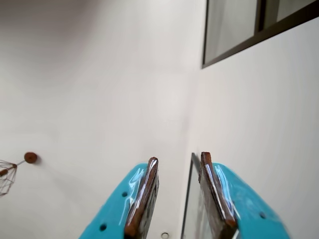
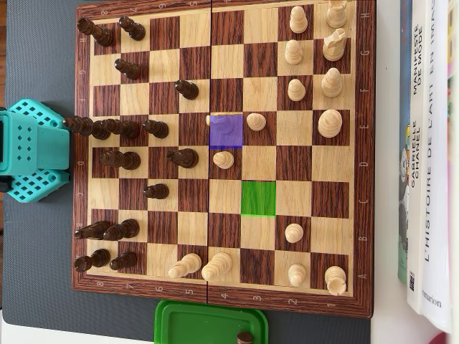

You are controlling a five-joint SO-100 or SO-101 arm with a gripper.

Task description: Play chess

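In the overhead view a wooden chessboard [image 2: 366, 165] holds dark pieces [image 2: 118, 129] mostly on its left side and light pieces [image 2: 330, 123] mostly on its right. One square is tinted purple [image 2: 228, 132] and another green [image 2: 258, 198]; the green one is empty. A light pawn [image 2: 256, 121] stands just right of the purple square and another [image 2: 223, 159] just below it. My gripper [image 1: 179, 158] shows only in the wrist view. It points up at a white wall, and its brown-padded teal jaws are apart with nothing between them. Only the arm's teal base [image 2: 29, 150] shows overhead, left of the board.
A green container [image 2: 210, 322] sits at the board's bottom edge with a dark piece [image 2: 244, 337] in it. Books [image 2: 427, 143] lie along the board's right side. The wrist view shows a dark window frame [image 1: 234, 47] and a wire lamp [image 1: 7, 174].
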